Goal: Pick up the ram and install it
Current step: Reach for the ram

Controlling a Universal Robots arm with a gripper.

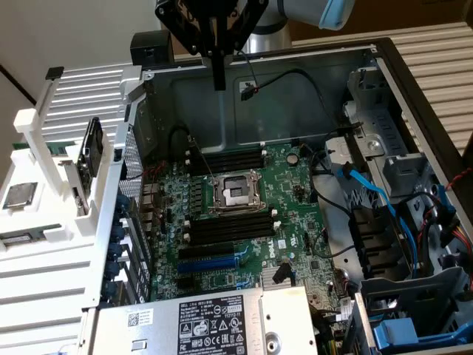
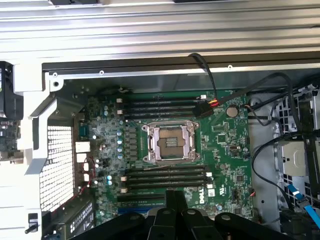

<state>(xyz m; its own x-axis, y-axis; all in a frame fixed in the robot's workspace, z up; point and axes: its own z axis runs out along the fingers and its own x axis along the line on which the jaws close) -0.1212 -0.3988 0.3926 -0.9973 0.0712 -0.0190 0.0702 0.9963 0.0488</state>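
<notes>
So the gripper (image 1: 219,78) is hanging up over the far wall of the open computer case (image 1: 384,70). Its fingers are pinched tight together and there's nothing between them. From the wrist view you see the dark fingers (image 2: 176,200) pointing down over the motherboard (image 2: 225,145), with the processor socket (image 2: 170,142) close to the middle and the black memory slots (image 2: 165,177) in rows on both sides of it.

The ram (image 1: 29,237) isn't anywhere near the gripper. As far as I can tell it's the dark flat strip lying in the white rack (image 1: 44,281) outside the case, on the exterior view's left. That puts it well apart from the gripper, off toward that view's left and much nearer the camera, with the case's side wall between them. Can't make out any detail on it though.
</notes>
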